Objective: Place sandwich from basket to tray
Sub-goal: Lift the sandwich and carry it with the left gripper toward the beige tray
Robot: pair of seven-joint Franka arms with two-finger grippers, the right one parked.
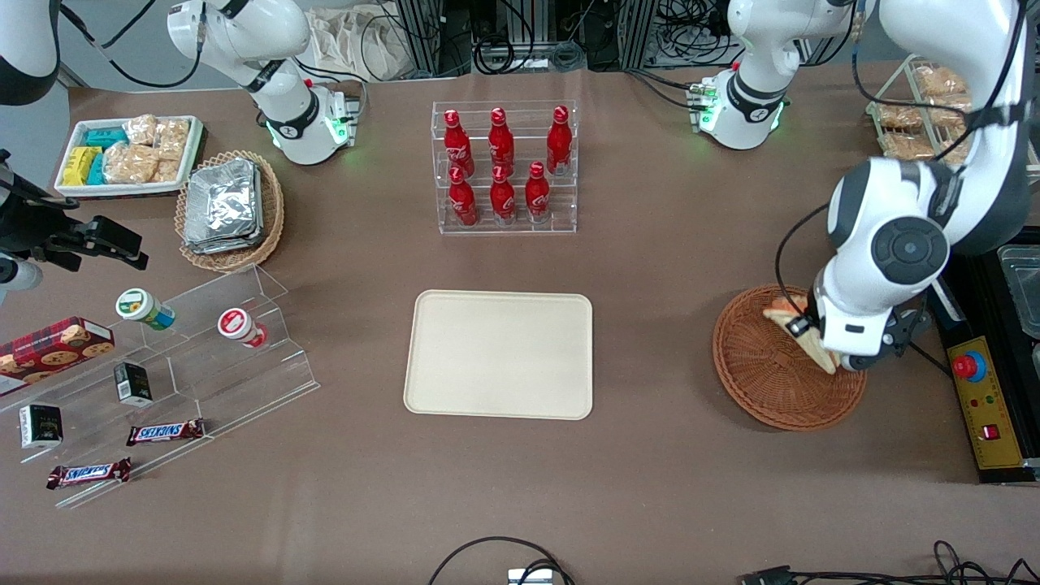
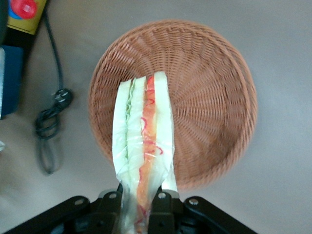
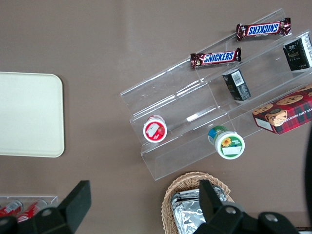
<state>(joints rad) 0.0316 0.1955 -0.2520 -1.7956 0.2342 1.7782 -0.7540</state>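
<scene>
Hand [image 2: 139,204] gripping sandwich [image 2: 144,146], over basket [image 2: 209,97]

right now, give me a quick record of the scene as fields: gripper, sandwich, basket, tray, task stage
gripper: the left arm's gripper hangs above the basket, shut on the sandwich
sandwich: the sandwich is clamped between the fingers, wrapped in clear film, red-orange and green filling showing along its edge
basket: the basket sits toward the working arm's end of the table, nothing else visible in it
tray: the tray is bare, near the middle of the table, nearer the front camera than the bottle rack
task stage: sandwich gripped, not yet carried to the tray
</scene>
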